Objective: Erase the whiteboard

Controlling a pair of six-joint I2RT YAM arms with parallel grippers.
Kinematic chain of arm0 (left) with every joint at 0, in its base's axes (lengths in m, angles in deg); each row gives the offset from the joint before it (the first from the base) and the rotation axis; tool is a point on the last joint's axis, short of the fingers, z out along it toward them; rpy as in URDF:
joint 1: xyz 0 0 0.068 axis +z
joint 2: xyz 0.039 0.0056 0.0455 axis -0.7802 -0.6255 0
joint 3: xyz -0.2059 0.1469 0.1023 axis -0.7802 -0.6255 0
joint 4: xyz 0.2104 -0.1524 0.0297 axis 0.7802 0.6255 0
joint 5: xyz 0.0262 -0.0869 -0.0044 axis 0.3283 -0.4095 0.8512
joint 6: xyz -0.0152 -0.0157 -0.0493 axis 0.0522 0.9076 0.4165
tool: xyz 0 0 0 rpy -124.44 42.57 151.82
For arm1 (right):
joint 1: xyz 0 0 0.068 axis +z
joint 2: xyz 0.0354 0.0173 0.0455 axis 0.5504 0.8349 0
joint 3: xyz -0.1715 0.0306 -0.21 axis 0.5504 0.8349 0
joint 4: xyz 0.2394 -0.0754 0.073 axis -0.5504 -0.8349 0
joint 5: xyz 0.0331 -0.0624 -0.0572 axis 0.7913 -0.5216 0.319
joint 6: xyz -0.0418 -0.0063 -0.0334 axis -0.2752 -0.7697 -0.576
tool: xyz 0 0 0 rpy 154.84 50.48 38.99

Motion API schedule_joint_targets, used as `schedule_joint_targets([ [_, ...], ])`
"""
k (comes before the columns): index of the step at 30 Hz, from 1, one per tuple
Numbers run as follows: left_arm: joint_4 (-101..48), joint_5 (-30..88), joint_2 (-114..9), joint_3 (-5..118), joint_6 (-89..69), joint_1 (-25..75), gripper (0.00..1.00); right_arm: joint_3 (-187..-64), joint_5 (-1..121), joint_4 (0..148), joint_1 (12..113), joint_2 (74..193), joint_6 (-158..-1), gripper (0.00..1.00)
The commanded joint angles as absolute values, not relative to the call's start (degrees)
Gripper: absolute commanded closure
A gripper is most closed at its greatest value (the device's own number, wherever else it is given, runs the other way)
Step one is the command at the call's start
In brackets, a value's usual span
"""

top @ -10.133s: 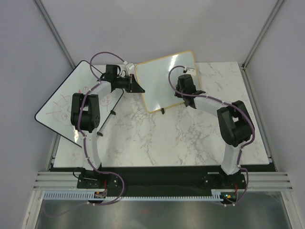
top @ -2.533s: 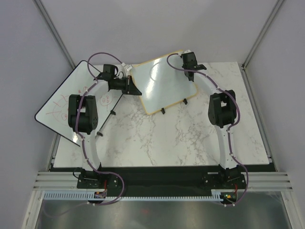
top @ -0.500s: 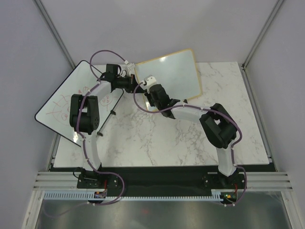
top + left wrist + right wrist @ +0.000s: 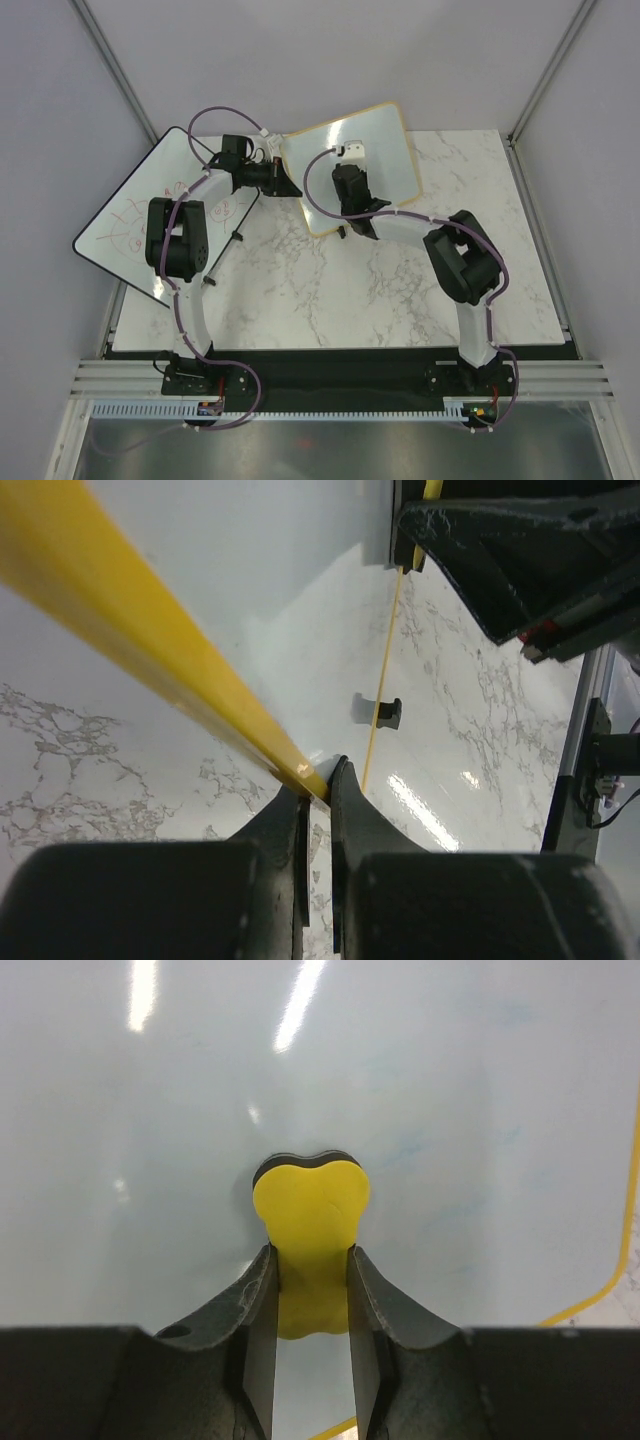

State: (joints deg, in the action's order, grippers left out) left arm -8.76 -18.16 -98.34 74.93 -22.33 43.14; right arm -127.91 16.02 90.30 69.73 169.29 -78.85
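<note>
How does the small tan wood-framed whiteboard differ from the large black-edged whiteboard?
Edge: the small tan wood-framed whiteboard has a light wooden frame; the large black-edged whiteboard has a thin black rim. Surface: the small one looks nearly clean; the large one carries red scribbles. Handling: the left pincer clamps the small one's edge; nothing grips the large one. Both are white rectangles with rounded corners.

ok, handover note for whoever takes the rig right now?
Left gripper: shut on the left edge of the small white rectangular whiteboard with the tan wooden frame.
Right gripper: shut on the yellow eraser with a black pad, pressed to the board's face.
Done: most of the face looks clean.
Left: faint bluish smears near the eraser; wipe those.
</note>
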Motion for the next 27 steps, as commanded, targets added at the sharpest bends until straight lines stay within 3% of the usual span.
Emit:
schedule_joint_targets([
  [1, -10.69, -17.46, -96.56, 76.13, -31.28, 41.61, 0.98, -125.49, 26.78, 90.63, 75.39, 173.28, -76.52, 1.00],
  [7, -10.78, -17.63, -96.64, 76.48, -31.29, 41.61, 0.98, -119.51, 34.63, 93.00, 79.18, 171.35, -70.02, 1.00],
  [10, -10.78, -17.63, -96.82, 76.57, -31.11, 41.61, 0.98, -119.24, 32.20, 92.31, 79.01, 171.70, -68.87, 1.00],
  [17, -10.78, -17.72, -96.38, 76.21, -31.37, 41.61, 0.98, -124.59, 25.24, 89.58, 72.69, 170.99, -67.98, 1.00],
  [27, -10.69, -17.81, -96.73, 76.39, -31.29, 41.61, 0.98, -132.87, 24.72, 88.35, 72.42, 174.51, -71.86, 1.00],
])
